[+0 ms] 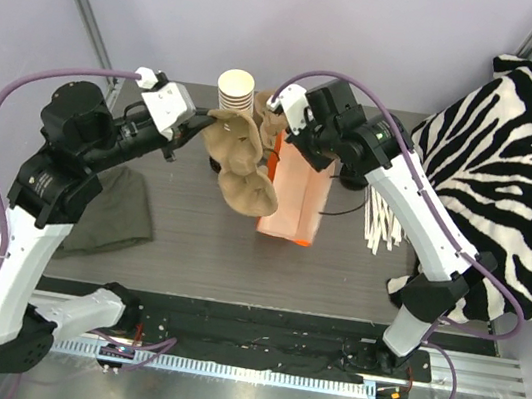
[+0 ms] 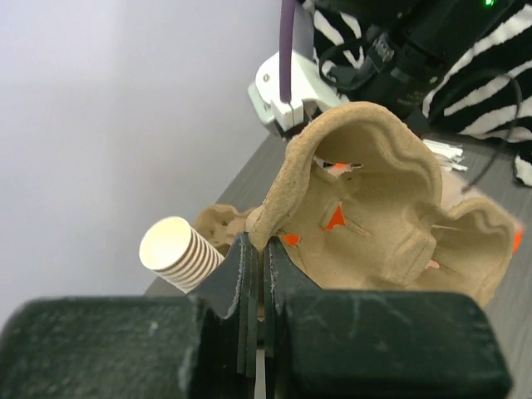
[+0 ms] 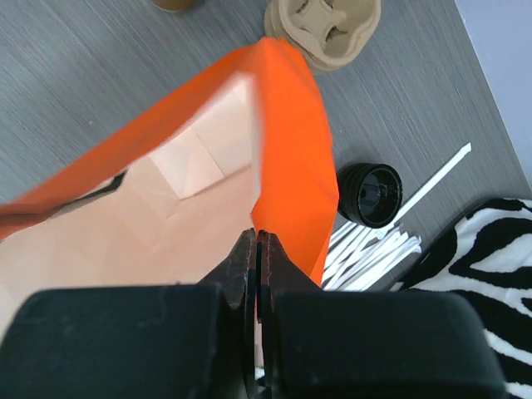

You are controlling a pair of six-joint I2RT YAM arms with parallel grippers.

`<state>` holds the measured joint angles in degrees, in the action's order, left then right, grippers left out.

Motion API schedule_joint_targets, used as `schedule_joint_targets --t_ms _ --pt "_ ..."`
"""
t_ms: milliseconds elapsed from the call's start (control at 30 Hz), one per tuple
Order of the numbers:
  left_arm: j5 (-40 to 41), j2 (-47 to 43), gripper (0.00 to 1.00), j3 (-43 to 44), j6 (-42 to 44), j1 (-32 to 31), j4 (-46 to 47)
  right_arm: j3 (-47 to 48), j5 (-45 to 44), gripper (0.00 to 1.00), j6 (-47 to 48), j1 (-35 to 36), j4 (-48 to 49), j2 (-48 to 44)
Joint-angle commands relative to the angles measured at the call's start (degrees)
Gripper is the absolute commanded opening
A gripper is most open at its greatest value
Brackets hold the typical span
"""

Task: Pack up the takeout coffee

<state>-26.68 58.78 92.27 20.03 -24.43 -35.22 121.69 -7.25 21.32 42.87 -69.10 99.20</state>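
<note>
No takeout coffee shows clearly in any view. A brown sliver (image 3: 174,3) at the top edge of the right wrist view is too cropped to name. My left gripper (image 2: 258,245) (image 1: 200,126) is shut on the rim of a tan pulp cup carrier (image 2: 374,216) (image 1: 243,164). It holds the carrier in the air beside the orange paper bag (image 1: 291,199). My right gripper (image 3: 256,237) (image 1: 290,146) is shut on the bag's upper rim, and the bag (image 3: 291,141) gapes open below it, showing its pale inside.
A stack of lidless white cups (image 1: 235,88) (image 2: 179,253) stands at the back. A pile of spare carriers (image 3: 324,29) lies beside it. Stacked black lids (image 3: 370,194) and white stirrers (image 1: 384,223) lie right of the bag. A zebra cloth (image 1: 509,167) lies at right, a dark cloth (image 1: 117,211) at left.
</note>
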Motion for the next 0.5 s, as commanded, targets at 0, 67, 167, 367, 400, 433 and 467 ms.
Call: schedule_joint_targets --t_ms 0,67,167,367,400,433,467 --pt "6.28 0.45 0.00 5.88 2.21 -2.73 8.50 2.33 1.97 0.01 -1.28 0.63 -0.60 -0.84" --pt "6.11 1.86 0.00 8.96 1.94 -2.73 8.60 1.71 1.53 0.01 -1.02 0.63 -0.42 -1.20" --pt "2.95 4.31 0.00 16.00 0.36 -2.73 4.91 1.01 1.09 0.01 -1.02 0.63 -0.33 -1.55" --pt "2.85 5.81 0.00 18.74 1.41 -4.91 0.42 1.80 1.80 0.01 -1.81 0.63 -0.25 -1.29" --pt "3.82 6.08 0.00 18.21 1.67 -6.32 0.42 1.71 1.88 0.01 -2.07 0.63 -0.24 -1.11" --pt "7.91 6.17 0.00 17.60 3.94 -8.08 0.42 1.62 1.88 0.01 -2.16 0.63 -0.24 -1.02" --pt "10.48 5.99 0.00 16.81 6.40 -13.05 0.50 1.45 1.80 0.01 -2.42 0.63 -0.16 -1.02"
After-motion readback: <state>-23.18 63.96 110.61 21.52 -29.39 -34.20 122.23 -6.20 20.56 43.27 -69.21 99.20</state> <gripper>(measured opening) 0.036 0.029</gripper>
